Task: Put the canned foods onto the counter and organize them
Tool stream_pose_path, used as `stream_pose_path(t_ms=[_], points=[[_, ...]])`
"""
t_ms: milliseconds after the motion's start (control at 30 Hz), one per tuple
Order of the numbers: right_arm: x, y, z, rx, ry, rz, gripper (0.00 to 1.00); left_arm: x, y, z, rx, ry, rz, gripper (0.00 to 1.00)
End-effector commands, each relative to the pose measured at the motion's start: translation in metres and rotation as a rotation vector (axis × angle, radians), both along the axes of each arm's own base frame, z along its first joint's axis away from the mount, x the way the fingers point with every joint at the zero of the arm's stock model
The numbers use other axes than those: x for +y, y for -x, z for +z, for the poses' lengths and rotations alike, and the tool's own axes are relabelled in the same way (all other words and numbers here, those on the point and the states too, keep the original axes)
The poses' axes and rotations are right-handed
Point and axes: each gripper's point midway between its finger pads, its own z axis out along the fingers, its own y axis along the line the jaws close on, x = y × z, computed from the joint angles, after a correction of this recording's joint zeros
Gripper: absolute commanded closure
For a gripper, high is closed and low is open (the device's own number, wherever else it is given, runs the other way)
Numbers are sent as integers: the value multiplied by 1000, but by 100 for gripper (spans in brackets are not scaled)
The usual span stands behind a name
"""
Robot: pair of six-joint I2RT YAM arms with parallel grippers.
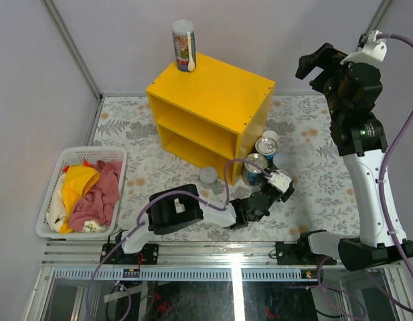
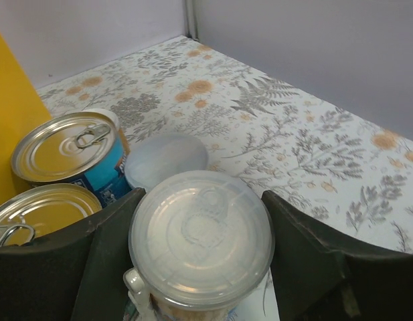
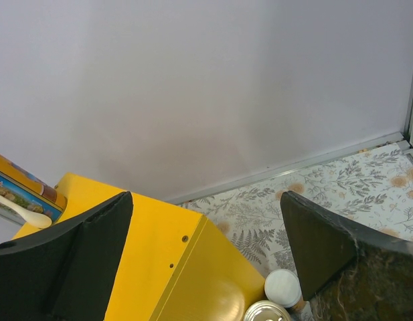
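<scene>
By the yellow counter's point(image 1: 213, 100) near right corner, the left gripper point(image 2: 203, 197) is clamped on a clear-lidded can point(image 2: 201, 244). Just beyond, a steel pull-tab can point(image 2: 39, 214), a blue-labelled pull-tab can point(image 2: 65, 150) and a white-lidded can point(image 2: 164, 157) stand beside the counter's right wall. A pale-lidded can point(image 1: 208, 176) stands before its lower compartment. A tall tube point(image 1: 183, 45) stands on the counter's far left corner. The right gripper point(image 1: 316, 61) hangs high to the counter's right, jaws wide apart, empty.
</scene>
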Motion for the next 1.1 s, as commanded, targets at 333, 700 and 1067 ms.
stream_pose_path(t_ms=[333, 700, 1067], points=[[-6, 26, 43, -101, 27, 1, 0, 9, 41, 98, -130, 60, -97, 100], [-13, 33, 46, -91, 44, -26, 1, 24, 92, 153, -137, 56, -176, 100], [-10, 34, 47, -84, 41, -11, 1, 66, 127, 227, -61, 75, -145, 100]])
